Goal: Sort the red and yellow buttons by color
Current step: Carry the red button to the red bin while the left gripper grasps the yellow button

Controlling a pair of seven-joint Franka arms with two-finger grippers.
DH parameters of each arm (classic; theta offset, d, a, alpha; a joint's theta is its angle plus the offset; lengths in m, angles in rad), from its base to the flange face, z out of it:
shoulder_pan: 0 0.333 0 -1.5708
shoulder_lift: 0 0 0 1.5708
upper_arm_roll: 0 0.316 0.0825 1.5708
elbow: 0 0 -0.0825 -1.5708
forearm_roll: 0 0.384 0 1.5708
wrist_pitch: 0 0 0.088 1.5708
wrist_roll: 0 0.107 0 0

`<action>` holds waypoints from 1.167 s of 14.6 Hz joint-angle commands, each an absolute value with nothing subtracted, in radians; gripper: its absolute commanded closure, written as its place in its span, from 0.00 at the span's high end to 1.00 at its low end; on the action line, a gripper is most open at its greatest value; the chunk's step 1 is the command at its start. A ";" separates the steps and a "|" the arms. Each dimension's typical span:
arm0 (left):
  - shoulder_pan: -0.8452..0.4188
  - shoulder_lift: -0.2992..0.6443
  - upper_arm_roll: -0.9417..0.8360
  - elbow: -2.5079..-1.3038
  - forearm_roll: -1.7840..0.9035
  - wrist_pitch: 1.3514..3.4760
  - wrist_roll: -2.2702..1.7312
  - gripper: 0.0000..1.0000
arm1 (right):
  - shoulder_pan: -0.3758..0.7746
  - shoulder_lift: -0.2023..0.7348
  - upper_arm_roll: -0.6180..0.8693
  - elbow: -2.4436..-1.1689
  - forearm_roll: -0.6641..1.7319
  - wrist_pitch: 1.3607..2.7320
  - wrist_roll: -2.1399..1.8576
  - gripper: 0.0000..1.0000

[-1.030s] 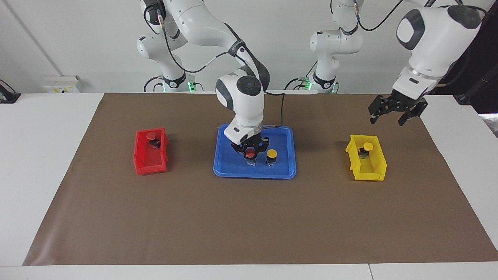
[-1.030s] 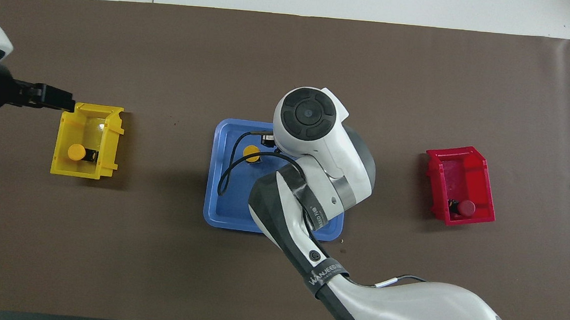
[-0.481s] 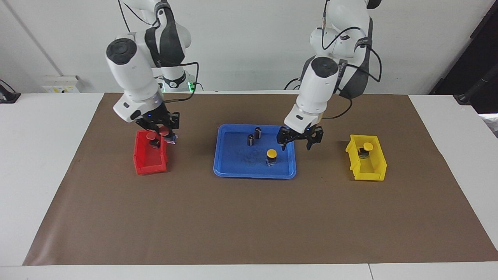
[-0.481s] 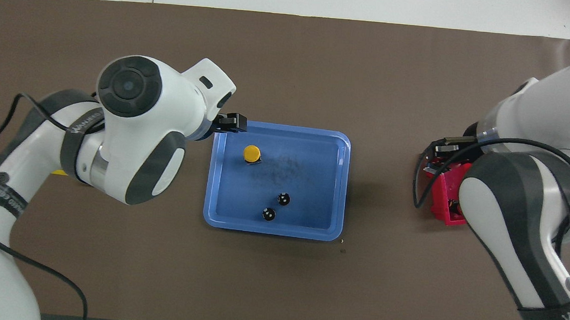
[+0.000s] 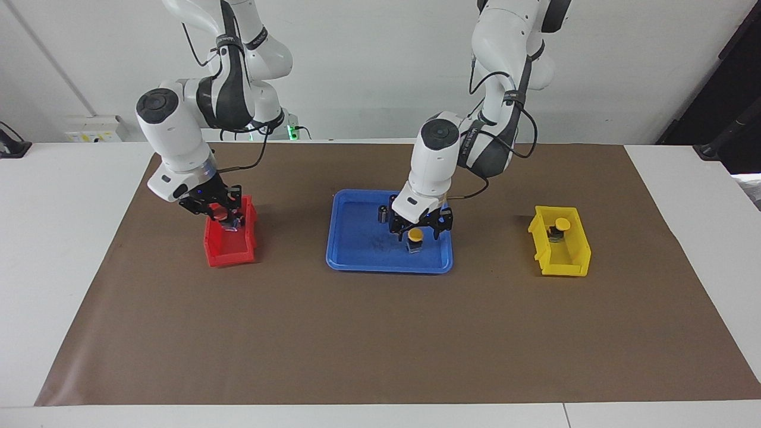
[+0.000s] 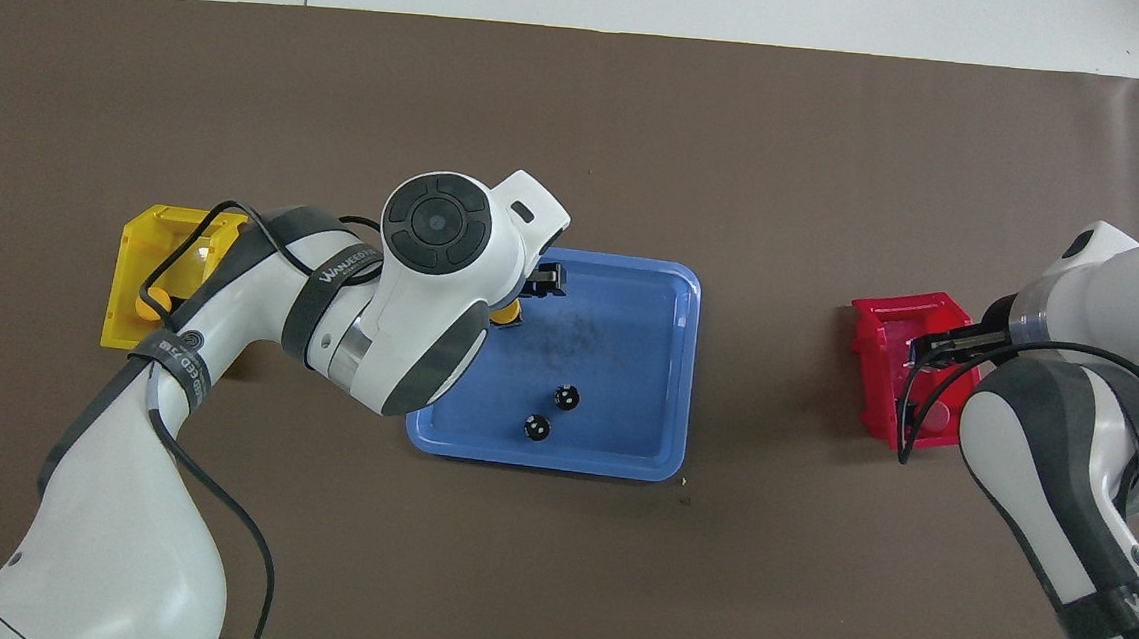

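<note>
**Operator:** Which step was in hand?

**Technician:** Two steps ran in parallel. The left gripper (image 5: 418, 228) was low over the blue tray (image 5: 389, 268), straddling the loose yellow button (image 5: 415, 235). Its fingers (image 5: 439, 227) stood apart, one on either side of the cap, and held nothing. The right gripper (image 5: 221, 213) was above the red bin (image 5: 229, 255), toward the right arm's end of the tabletop. Its fingers were closed on a red button (image 5: 223, 216).

**Operator:** What did the next move call for?

**Technician:** In my judgement, the left gripper had to close squarely on the button, lift it clear of the tray rim and carry it to the yellow bin (image 5: 562, 264). The right gripper had only to release the button into its bin.

**Operator:** How did the yellow items look?

**Technician:** The loose yellow button stood upright in the tray, a round yellow cap on a dark boxy base. It sat farther from the robots than the two dark cylinders (image 6: 566, 396), which had no caps. The binned yellow button (image 5: 562, 224) rested in the end of the yellow bin nearer the robots.

**Operator:** Was another red button in the red bin?

**Technician:** Yes, another red button showed in the bin beside the right gripper.
</note>
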State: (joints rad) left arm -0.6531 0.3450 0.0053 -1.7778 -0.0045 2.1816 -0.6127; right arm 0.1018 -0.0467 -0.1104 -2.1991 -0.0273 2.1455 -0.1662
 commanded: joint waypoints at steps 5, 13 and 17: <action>-0.679 0.344 0.020 -1.782 0.017 2.165 -0.683 0.67 | 0.069 -0.038 -0.094 -2.293 -0.048 2.276 -0.195 0.16; -0.683 0.337 0.018 -1.789 0.017 2.125 -0.698 0.50 | 0.060 -0.018 -0.094 -2.339 -0.048 2.365 -0.195 0.16; -0.680 0.341 0.020 -1.776 0.014 2.140 -0.709 0.02 | 0.057 -0.006 -0.094 -2.344 -0.048 2.373 -0.195 0.24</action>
State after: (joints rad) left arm -0.6665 0.3466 0.0066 -1.7821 -0.0044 2.1436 -0.6819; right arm 0.0822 -0.0004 -0.1095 -2.3308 -0.0290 2.3558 -0.1733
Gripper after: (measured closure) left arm 0.586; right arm 0.586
